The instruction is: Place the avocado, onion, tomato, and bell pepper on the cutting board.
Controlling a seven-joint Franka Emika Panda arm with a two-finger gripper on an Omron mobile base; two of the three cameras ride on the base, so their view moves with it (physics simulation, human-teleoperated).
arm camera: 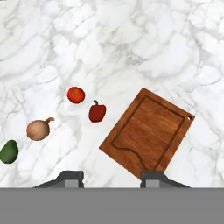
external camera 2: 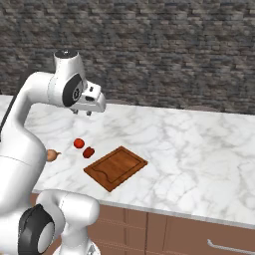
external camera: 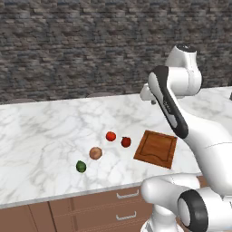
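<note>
Marble counter (arm camera: 131,43): avocado (arm camera: 8,152), onion (arm camera: 38,130), tomato (arm camera: 76,95), bell pepper (arm camera: 97,112) left of bare cutting board (arm camera: 148,131). Gripper (arm camera: 111,176) high above, jaws apart, holding nothing.

Kitchen: marble counter (external camera: 45,131), wooden drawers (external camera: 90,208), brick wall (external camera: 68,45)

Lighting's pretty flat and even everywhere, typical render look, no clear single light source. The marble counter (external camera: 45,131) comes out bright, almost washed out in the hand view, while the brick wall (external camera: 81,45) behind stays dim and dull. Shadows are soft and small, just faint dark patches under the tomato (arm camera: 76,95) and the bell pepper (arm camera: 97,112). The onion (arm camera: 38,130) has a pale sheen. Everything's sharp, no blur or edge warping, only some low-res jaggies.
</note>
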